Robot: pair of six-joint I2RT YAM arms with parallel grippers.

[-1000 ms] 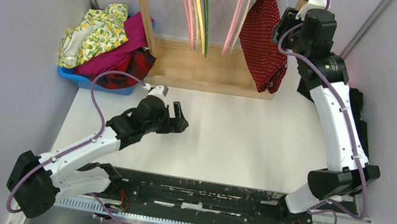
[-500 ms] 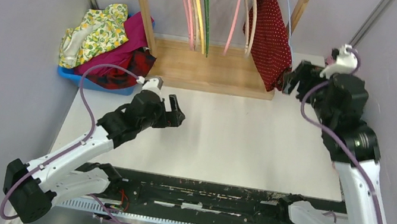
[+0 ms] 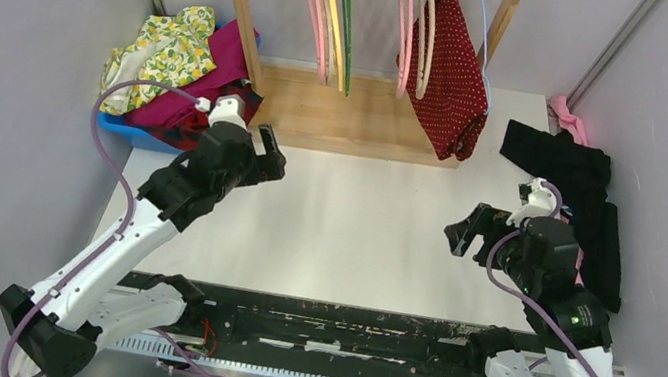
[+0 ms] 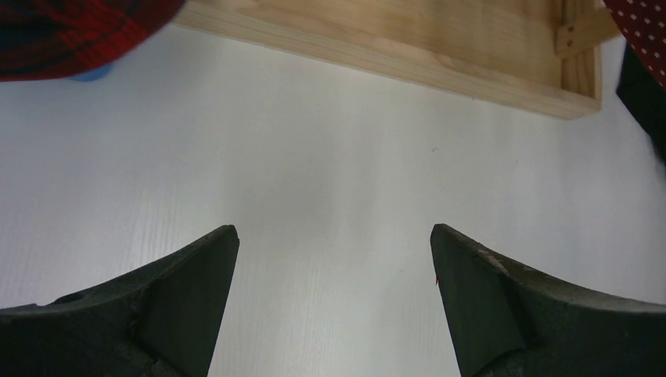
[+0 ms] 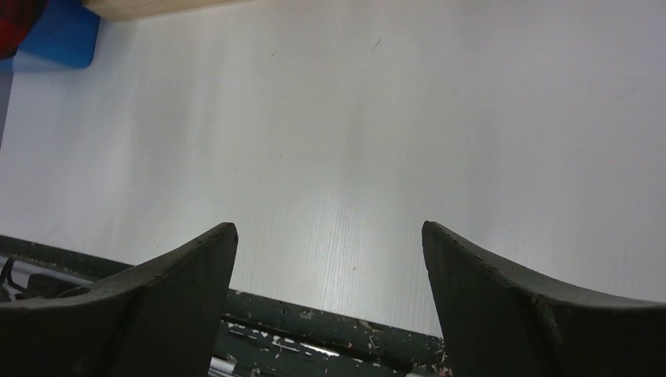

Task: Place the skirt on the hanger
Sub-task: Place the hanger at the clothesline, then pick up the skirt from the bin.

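right pincer [image 3: 467, 232] jaws wide apart, empty, low at the near right; left pincer [image 3: 272, 153] likewise spread. the skirt [image 3: 450, 80] hangs on the hanger [image 3: 485, 15], far off beyond it. a second ago the right pincer was up beside the skirt.

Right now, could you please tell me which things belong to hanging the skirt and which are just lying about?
Job: dark-red polka-dot cloth skirt; thin lilac-blue wire hanger.
Lying about: thick pink hangers; black garment; lemon-print cloth, magenta cloth and red plaid garment in the blue tub.
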